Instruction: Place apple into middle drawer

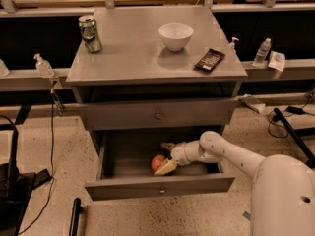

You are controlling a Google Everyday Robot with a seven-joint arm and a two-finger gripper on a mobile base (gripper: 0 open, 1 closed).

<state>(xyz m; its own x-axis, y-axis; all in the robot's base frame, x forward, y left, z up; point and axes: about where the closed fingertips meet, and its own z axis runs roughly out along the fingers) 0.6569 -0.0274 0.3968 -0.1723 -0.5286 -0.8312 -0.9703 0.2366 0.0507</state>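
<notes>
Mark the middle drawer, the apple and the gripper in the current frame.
middle drawer (197,183): camera view, bare front panel right of the knob.
apple (157,162): camera view, centre of its red face.
gripper (163,157): camera view, its tip end, inside the middle drawer beside the apple.

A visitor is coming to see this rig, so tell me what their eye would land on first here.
The white arm reaching from the right into the open lower drawer stands out most, its gripper right beside a red-orange apple inside it. Next comes the grey cabinet top above, with a white bowl, a green can at its left rear and a flat dark object at its right.
</notes>
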